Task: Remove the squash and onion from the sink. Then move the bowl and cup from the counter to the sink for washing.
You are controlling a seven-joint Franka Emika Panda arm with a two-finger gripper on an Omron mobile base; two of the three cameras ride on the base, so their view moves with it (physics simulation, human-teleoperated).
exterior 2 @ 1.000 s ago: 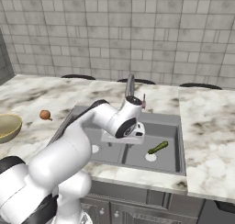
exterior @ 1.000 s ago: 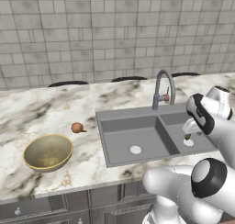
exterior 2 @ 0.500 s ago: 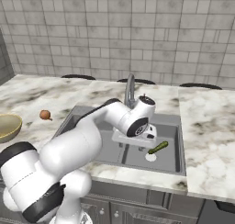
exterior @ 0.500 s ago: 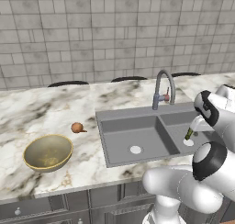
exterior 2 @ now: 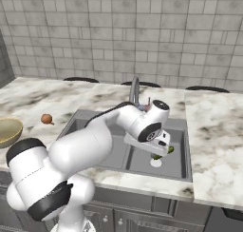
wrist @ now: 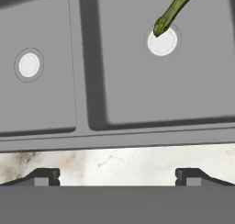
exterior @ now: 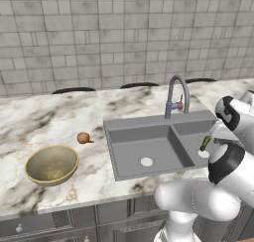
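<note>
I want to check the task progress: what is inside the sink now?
In the sink, the squash lies in one basin, its tip at a white drain hole. The arm covers part of that basin.

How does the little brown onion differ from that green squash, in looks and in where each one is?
The small round reddish-brown onion is ball-shaped; the slim dark green squash is long and thin. The onion sits on the marble counter, near the olive-gold bowl; the squash lies in the grey sink, its tip at a white drain hole. Both are small vegetables, neither held.
</note>
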